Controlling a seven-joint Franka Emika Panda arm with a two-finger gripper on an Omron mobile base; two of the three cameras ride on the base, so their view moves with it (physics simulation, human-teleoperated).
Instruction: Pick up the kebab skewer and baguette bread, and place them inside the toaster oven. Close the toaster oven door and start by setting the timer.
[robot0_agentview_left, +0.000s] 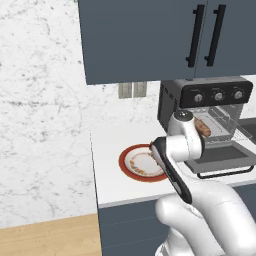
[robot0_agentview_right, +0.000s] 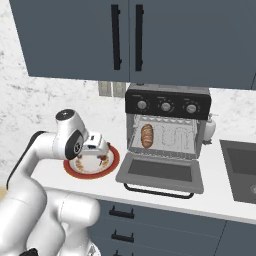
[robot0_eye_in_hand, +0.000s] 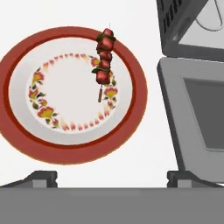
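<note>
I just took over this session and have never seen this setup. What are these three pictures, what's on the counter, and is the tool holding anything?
The machine is a white arm on a drivable base in a simulated kitchen. Two pictures come from cameras on the base, behind the arm to its left and right; the third looks along the tool from the hand.

On the counter sits a red-rimmed plate with the skewer lying on it. Beside it stands the oven with its door folded down open. The bread already lies on the rack inside.

The tool hovers over the plate, open and holding nothing. So the skewer seems next.
</note>
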